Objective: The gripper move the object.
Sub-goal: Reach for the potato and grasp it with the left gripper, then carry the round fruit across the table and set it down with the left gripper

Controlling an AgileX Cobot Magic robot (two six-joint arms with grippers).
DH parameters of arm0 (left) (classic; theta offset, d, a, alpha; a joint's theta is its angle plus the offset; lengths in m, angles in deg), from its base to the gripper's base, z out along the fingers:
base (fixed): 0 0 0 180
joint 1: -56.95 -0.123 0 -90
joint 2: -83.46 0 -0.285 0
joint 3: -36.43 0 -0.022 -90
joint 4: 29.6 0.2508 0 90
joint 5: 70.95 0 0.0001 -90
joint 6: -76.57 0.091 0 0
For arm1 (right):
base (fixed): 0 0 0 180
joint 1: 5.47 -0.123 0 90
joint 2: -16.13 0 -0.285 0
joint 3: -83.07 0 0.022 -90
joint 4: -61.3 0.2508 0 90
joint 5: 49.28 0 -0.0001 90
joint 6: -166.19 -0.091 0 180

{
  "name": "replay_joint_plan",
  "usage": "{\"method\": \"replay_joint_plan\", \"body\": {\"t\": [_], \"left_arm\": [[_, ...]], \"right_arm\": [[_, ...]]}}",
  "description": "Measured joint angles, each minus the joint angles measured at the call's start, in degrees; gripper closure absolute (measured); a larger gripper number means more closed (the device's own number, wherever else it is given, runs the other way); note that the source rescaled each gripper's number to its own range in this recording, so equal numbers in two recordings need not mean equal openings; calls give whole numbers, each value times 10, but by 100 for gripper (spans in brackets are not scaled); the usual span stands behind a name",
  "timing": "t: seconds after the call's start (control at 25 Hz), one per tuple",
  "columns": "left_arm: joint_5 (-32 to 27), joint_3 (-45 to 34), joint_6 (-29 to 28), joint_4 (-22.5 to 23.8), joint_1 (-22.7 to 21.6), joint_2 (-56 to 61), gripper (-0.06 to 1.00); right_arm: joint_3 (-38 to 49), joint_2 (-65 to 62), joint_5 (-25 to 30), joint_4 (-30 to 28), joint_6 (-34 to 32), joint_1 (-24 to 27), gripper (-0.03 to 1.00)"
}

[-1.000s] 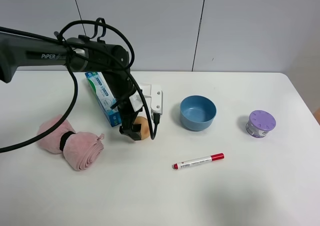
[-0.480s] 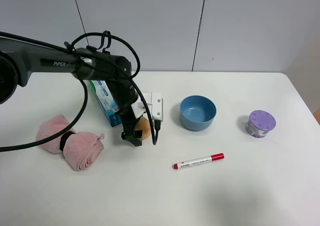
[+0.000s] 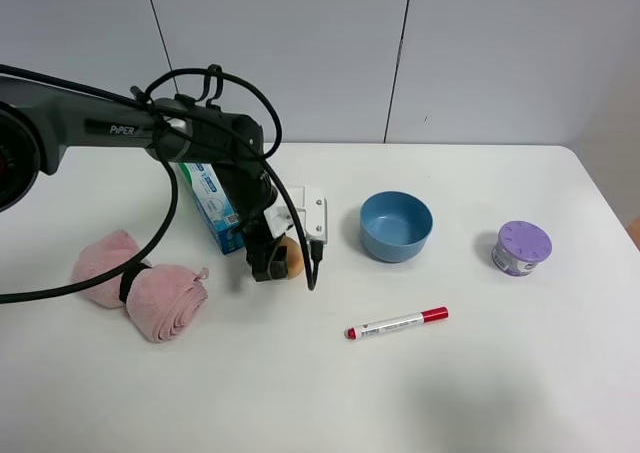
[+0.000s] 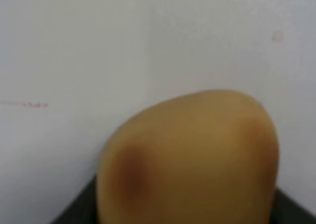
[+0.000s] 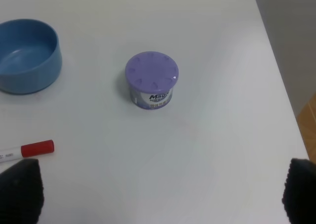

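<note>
On the white table [image 3: 480, 393], the dark PiPER arm's black-jawed gripper [image 3: 271, 267] brackets the small tan-yellow, red-blotched potato-like object [image 3: 294, 261] beside a blue-and-white carton [image 3: 210, 198]; clamping cannot be told. Probably light, firm, rounded: pinch across its middle.

Left wrist view is one soft blur: the object [image 4: 187, 159] fills its lower middle, its lower part cut by the edge, and the jaws are just dark corners. From up high, my left gripper [image 3: 272, 263] covers most of it, so I can't see whether it's pinched. The right gripper [image 5: 163, 197] shows only blurred fingertips [image 5: 19, 189]. The marker [image 5: 28, 150] and blue bowl [image 5: 27, 56] are clipped at the edge.
</note>
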Motion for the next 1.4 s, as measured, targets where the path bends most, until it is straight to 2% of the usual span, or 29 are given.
{"method": "replay_joint_plan", "body": {"t": [0.08,0.16,0.4,0.6,0.72,0.84,0.92,1.12,1.24,1.4], "left_arm": [[-5,0,0,0,0,6,79],[-14,0,0,0,0,16,89],[-33,5,0,-5,3,88,93],[-42,44,-16,-13,13,146,94],[-49,84,-79,-12,20,153,94],[-37,119,-187,-8,33,153,94],[-2,132,-264,-5,44,153,94],[163,135,-456,6,69,149,94],[247,135,-519,11,78,137,94],[317,135,-544,12,82,111,94]], "right_arm": [[0,0,0,0,0,0,-3],[0,0,0,0,0,0,-3],[0,0,0,0,0,0,-3],[0,0,0,0,0,0,-3],[0,0,0,0,0,0,-3],[0,0,0,0,0,0,-3],[0,0,0,0,0,0,-3],[0,0,0,0,0,0,-3],[0,0,0,0,0,0,-3],[0,0,0,0,0,0,-3]]}}
